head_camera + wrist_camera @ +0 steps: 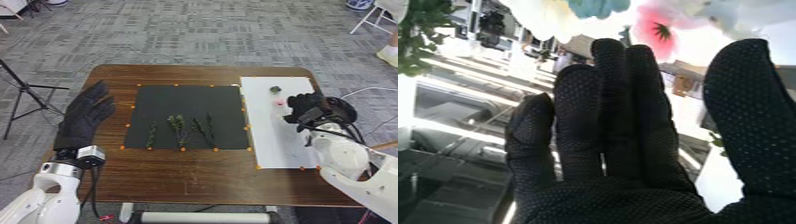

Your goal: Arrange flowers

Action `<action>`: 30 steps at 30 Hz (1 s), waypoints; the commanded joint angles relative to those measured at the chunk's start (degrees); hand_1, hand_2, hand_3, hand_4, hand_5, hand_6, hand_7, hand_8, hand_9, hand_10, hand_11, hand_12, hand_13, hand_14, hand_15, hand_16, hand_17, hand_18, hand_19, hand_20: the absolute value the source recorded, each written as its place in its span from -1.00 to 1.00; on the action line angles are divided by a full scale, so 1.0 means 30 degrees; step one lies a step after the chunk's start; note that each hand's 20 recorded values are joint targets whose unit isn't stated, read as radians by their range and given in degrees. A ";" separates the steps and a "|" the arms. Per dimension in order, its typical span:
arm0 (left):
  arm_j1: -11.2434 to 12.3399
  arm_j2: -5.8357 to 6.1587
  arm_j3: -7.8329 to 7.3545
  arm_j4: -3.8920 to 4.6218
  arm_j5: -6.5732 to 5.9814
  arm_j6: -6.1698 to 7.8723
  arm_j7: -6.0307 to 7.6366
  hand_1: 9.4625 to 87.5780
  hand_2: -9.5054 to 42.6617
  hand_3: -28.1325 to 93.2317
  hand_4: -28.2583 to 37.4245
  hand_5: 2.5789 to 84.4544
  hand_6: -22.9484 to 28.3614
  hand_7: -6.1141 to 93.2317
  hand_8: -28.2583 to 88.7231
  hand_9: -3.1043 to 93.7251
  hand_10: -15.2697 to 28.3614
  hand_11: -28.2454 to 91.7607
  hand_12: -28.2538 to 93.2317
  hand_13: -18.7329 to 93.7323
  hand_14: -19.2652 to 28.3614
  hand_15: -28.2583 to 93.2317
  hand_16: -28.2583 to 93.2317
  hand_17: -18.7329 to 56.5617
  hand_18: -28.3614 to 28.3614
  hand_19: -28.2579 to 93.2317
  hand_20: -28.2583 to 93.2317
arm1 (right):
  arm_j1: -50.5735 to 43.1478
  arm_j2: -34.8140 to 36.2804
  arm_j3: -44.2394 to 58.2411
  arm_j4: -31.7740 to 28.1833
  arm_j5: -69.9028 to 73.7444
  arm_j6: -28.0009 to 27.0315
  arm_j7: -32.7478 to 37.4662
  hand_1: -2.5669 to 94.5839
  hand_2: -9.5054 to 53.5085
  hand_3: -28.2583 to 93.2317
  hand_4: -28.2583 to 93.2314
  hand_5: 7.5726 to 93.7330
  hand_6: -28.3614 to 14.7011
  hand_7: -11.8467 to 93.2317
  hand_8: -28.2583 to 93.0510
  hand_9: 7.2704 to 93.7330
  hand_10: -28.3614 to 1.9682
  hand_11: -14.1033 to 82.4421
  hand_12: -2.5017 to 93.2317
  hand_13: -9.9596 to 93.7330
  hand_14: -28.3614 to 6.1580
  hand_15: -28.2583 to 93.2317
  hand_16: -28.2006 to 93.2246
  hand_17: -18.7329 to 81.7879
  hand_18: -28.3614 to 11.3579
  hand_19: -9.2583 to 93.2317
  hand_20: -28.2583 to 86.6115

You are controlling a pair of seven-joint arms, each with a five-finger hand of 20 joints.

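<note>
- Gray patterned carpet point(204, 30) under and around the brown wooden surface point(204, 175).
- Black tripod point(28, 86) standing on the carpet, left of the surface.
- White folding chair point(366, 20), far right.
- Blue-and-white pot point(359, 4), far right, near the chair.
- White bar point(204, 218) along the surface's near side.
- Thin white cable point(371, 89), right of the surface.
- Bright strip lights point(465, 90) overhead.

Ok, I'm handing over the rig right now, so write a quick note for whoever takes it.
Left hand: open and empty, at the left side of the table.
Right hand: open, over the white sheet, close to the pink flower.
Things: green sprigs on the black sheet; pink flower and a small dark piece on the white sheet.
Done: sprigs lie side by side.
Left: probably adding the flower to them.
</note>
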 commanded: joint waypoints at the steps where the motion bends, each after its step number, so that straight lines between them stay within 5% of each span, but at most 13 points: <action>1: 0.0027 -0.0037 -0.0154 -0.0129 -0.0113 0.0193 0.0262 -0.50 -0.92 0.56 -0.83 -0.42 0.01 -0.48 -0.68 -0.57 0.20 -0.18 -0.22 -0.39 0.42 -0.14 -0.48 -0.70 0.61 0.08 -0.37 | -0.0414 -0.0025 0.0551 -0.0685 0.0651 -0.0742 -0.0860 -0.31 -1.00 0.76 -1.00 0.05 0.24 -0.21 -0.73 0.20 0.17 -0.22 -0.48 0.16 0.02 0.73 -0.05 -0.14 -0.62 0.76 0.44; 19: -0.0195 0.0121 0.0026 -0.0039 -0.0124 0.0035 0.0250 -0.50 -0.92 0.56 -0.83 -0.42 0.00 -0.47 -0.68 -0.57 0.19 -0.18 -0.22 -0.39 0.41 -0.14 -0.48 -0.71 0.61 0.08 -0.37 | 0.1011 -0.0465 -0.2199 0.0842 -0.0280 0.0504 -0.0577 -0.25 -1.00 0.83 -1.00 0.18 0.34 -0.07 -0.70 0.38 0.22 -0.11 -0.44 0.23 0.12 0.69 -0.04 -0.10 -0.55 0.77 0.44; 23: -0.0314 0.0194 0.0115 -0.0018 -0.0127 0.0002 0.0278 -0.50 -0.92 0.56 -0.83 -0.42 0.00 -0.47 -0.68 -0.57 0.19 -0.18 -0.22 -0.39 0.41 -0.14 -0.48 -0.70 0.61 0.08 -0.37 | 0.1409 -0.0643 -0.2853 0.1356 -0.0508 0.2300 -0.0667 0.02 -1.00 0.76 -1.00 0.27 0.42 0.09 -0.40 0.64 0.52 -0.38 -0.01 0.36 0.25 0.64 0.07 -0.03 -0.52 0.81 0.42; 30: -0.1592 0.1335 0.0663 0.0263 -0.0137 -0.0401 -0.0091 -0.50 -0.92 0.56 -0.83 -0.42 0.00 -0.47 -0.68 -0.57 0.19 -0.18 -0.22 -0.39 0.41 -0.14 -0.48 -0.70 0.61 0.08 -0.37 | 0.2081 -0.0635 -0.2834 0.0352 -0.0190 0.3819 -0.1408 0.03 -1.00 0.84 -0.93 0.46 0.41 0.07 -0.35 0.81 0.57 -0.37 0.09 0.48 0.31 0.63 0.13 0.05 -0.55 0.88 0.41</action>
